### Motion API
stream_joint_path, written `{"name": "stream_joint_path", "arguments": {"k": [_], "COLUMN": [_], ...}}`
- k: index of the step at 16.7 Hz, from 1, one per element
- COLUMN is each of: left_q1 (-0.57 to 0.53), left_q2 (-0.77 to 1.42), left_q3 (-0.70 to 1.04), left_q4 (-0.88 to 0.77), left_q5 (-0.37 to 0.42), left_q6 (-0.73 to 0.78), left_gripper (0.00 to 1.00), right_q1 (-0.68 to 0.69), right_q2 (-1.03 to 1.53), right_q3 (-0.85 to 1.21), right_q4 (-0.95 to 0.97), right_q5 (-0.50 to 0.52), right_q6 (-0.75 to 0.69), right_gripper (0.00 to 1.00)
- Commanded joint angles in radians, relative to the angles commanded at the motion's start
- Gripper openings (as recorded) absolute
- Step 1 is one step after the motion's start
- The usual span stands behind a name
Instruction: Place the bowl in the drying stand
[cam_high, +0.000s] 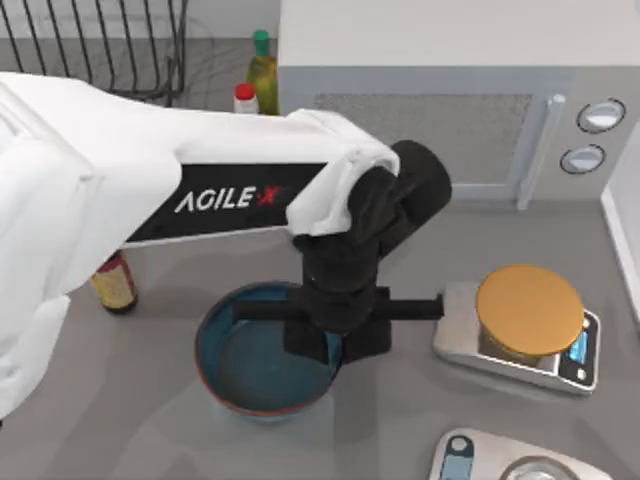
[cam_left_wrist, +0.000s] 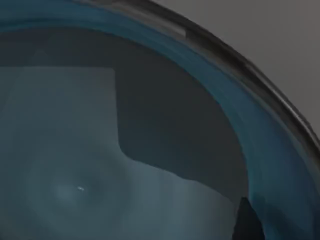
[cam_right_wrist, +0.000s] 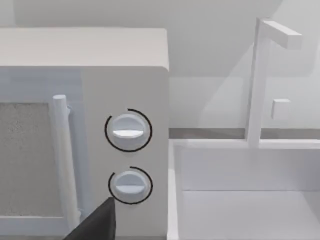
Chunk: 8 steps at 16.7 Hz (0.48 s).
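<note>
The wide round blue bowl (cam_high: 262, 352) with a dark grey base and thin reddish-brown rim sits on the grey counter (cam_high: 420, 420) at lower centre of the top view. The left pincer (cam_high: 322, 345) hangs over its right rim; its fingers are hidden beneath the black wrist, so I cannot tell how they stand. The left wrist view looks close into the bowl's interior (cam_left_wrist: 150, 150).

The black wire drying stand (cam_high: 100, 45) stands at the upper left, cut off by the frame edge. A round orange-topped kitchen scale (cam_high: 525, 325) sits right of the bowl, a brown bottle (cam_high: 115, 283) to its left, and a white microwave (cam_high: 450, 100) behind.
</note>
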Motion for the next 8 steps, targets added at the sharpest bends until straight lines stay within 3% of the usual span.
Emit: {"name": "stream_joint_path", "arguments": {"k": [4,8], "left_q1": [-0.006,-0.01], "left_q2": [0.015,0.022], "left_q3": [0.156,0.441], "left_q4": [-0.153,-0.441], "left_q5": [0.0,0.0], "left_q6": [-0.008,-0.012], "left_gripper": [0.0,0.0], "right_q1": [0.0,0.0], "right_q2": [0.0,0.0], "right_q3": [0.0,0.0], "right_q4": [0.0,0.0], "right_q5": [0.0,0.0], "right_q6": [0.0,0.0], "right_gripper": [1.0,1.0]}}
